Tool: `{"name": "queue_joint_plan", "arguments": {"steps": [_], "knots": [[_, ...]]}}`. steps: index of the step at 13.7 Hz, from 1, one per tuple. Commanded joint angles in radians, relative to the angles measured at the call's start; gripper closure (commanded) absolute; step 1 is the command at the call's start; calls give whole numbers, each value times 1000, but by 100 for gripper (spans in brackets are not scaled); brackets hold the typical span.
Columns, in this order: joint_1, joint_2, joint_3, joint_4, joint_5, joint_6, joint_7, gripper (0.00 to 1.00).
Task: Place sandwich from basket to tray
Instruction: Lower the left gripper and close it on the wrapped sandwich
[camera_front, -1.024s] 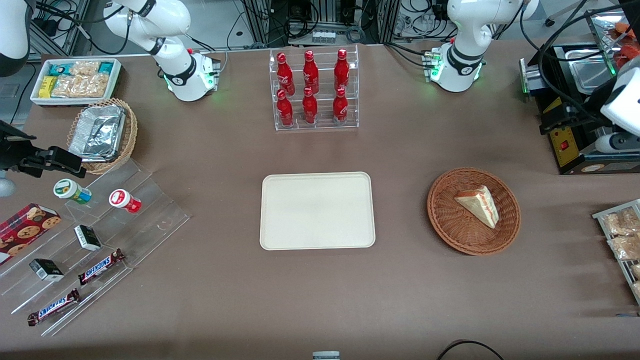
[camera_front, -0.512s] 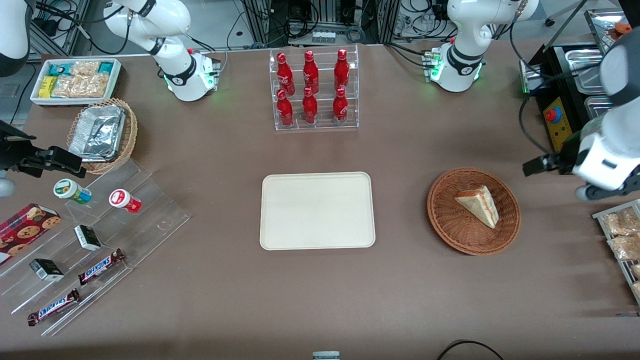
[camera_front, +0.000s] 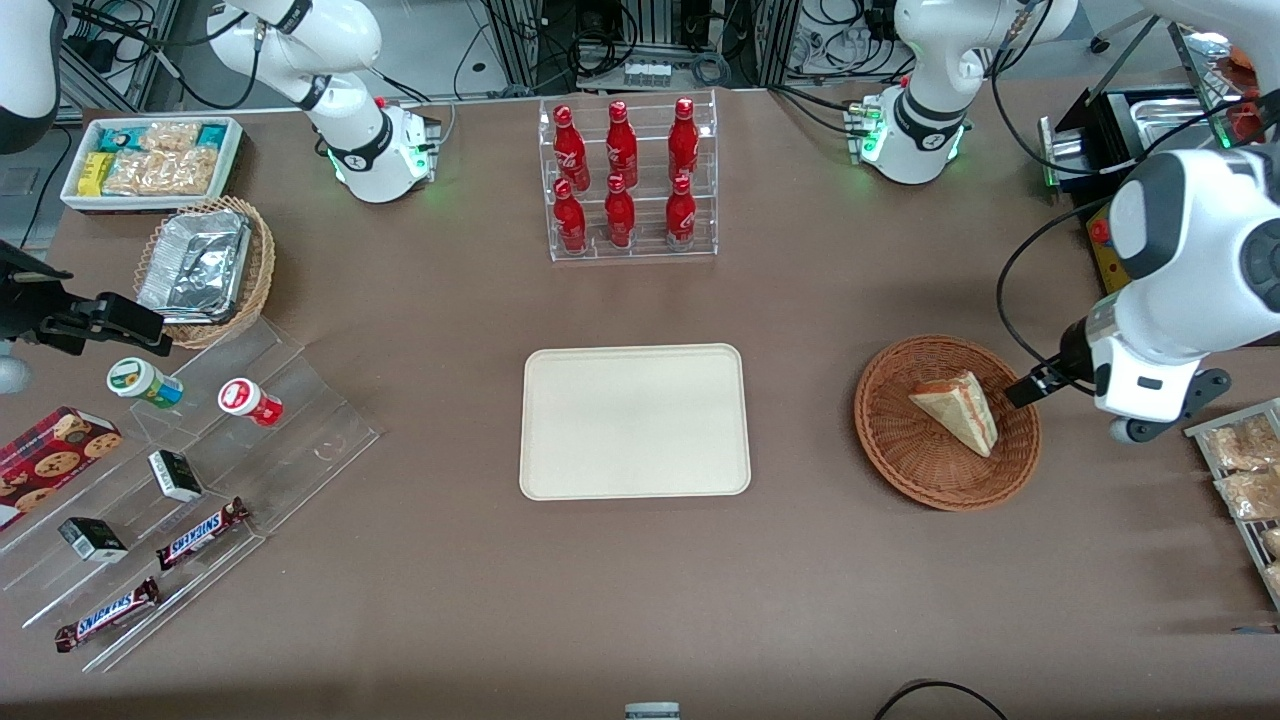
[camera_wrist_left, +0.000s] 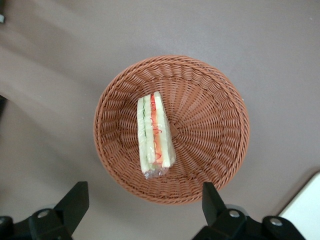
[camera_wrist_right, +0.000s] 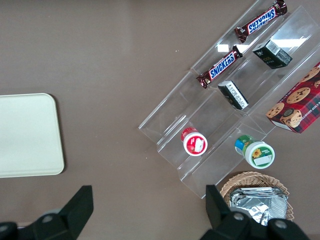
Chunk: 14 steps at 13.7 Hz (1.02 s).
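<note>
Lying in the wicker basket (camera_front: 946, 422) on the brown worktop (camera_front: 640, 580), the sandwich (camera_front: 958, 410) rests on its side, filling edge up. Tool (camera_wrist_left: 145, 205) hovers above the basket, fingers spread wide, holding nothing. Cream tray (camera_front: 633, 421) sits nearby, bare.
</note>
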Motion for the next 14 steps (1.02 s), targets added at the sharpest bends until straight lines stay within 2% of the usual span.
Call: {"name": "queue_joint_plan", "arguments": {"steps": [1, 5, 14], "knots": [[-8, -9, 4, -98, 7, 122, -138, 0], [-8, 2, 4, -238, 16, 288, -209, 0], [-34, 22, 3, -338, 18, 423, -385, 0]]}}
